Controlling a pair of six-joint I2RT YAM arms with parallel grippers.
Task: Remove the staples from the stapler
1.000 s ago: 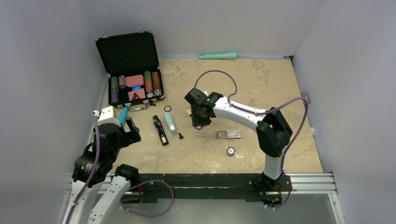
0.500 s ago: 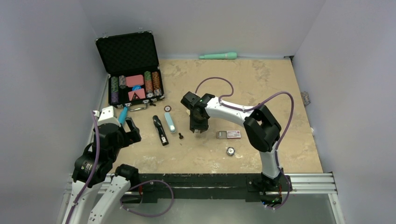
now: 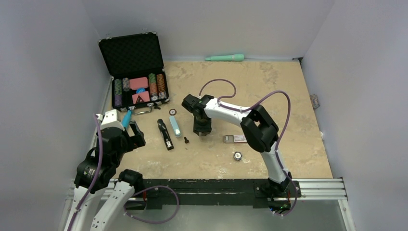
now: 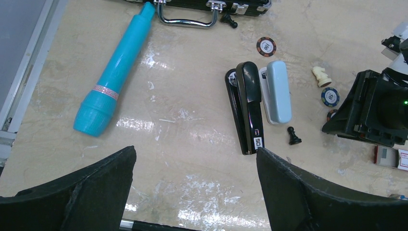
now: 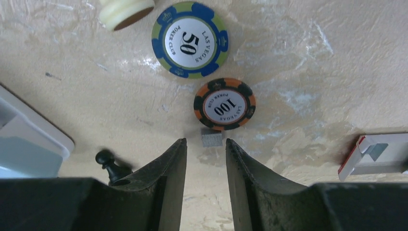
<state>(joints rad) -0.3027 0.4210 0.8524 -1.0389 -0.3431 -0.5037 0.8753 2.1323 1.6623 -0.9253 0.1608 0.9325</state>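
A small silvery-grey strip of staples [image 5: 211,138] lies on the table, touching the near edge of the orange-and-black 100 chip [image 5: 224,104]. My right gripper [image 5: 206,142] hangs just short of it, fingers a narrow gap apart and empty; in the top view it [image 3: 202,131] stands right of the staplers. The black stapler [image 4: 248,113] lies next to a light-blue stapler [image 4: 278,91]; both show in the top view [image 3: 165,134]. My left gripper [image 4: 196,150] is wide open and empty, high above the table, left of the black stapler.
A blue 50 chip [image 5: 189,38], a cream chess piece [image 5: 126,8] and a black pawn [image 5: 109,163] lie around the right gripper. A red-and-white staple box [image 3: 235,139] lies to the right. A teal marker [image 4: 115,72] and an open chip case [image 3: 137,72] are at the left.
My right gripper has moved down toward the table. The left arm has not moved.
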